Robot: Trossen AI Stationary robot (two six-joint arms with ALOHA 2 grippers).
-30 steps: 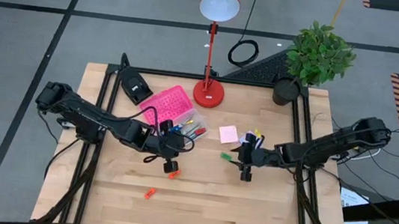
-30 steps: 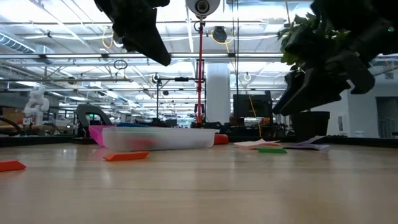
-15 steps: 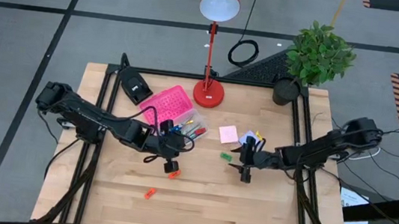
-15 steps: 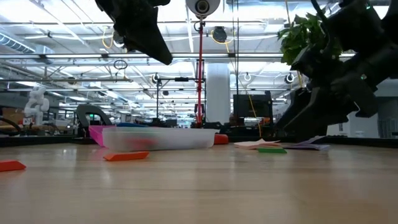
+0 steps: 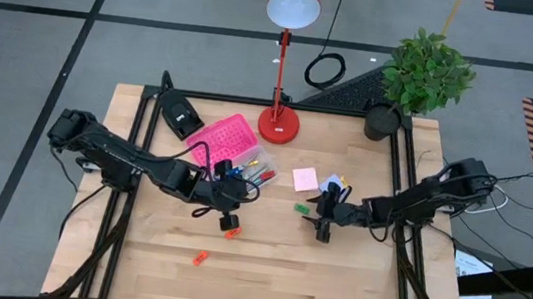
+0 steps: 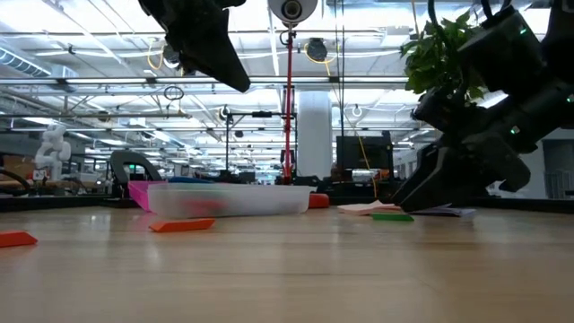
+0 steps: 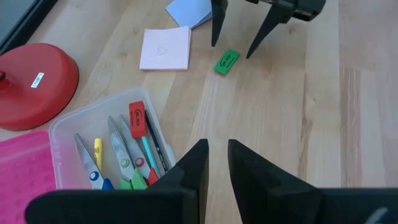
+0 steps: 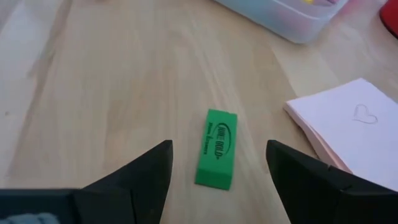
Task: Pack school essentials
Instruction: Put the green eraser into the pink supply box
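A green eraser (image 8: 216, 149) lies flat on the wooden table (image 5: 262, 280). My right gripper (image 8: 217, 144) stands open low over it, one finger on each side, touching nothing. In the high view the eraser (image 5: 301, 208) sits just left of that gripper (image 5: 319, 224). A pink sticky-note pad (image 8: 348, 127) lies beside it. My left gripper (image 7: 216, 146) hangs above the table near a clear box (image 7: 109, 146) holding scissors, pens and a red eraser. Its fingers are almost together with nothing between them. Two orange erasers (image 5: 230, 232) (image 5: 199, 259) lie on the table.
The box's pink lid (image 5: 222, 139) lies open behind it. A red lamp (image 5: 278, 121), a black wedge device (image 5: 180, 115) and a potted plant (image 5: 421, 77) stand along the far edge. A blue pad (image 7: 189, 9) lies near the pink one.
My right gripper has come down close to the table and gone a little toward the table's left, so that it now stands over the green eraser. The eraser has not moved.
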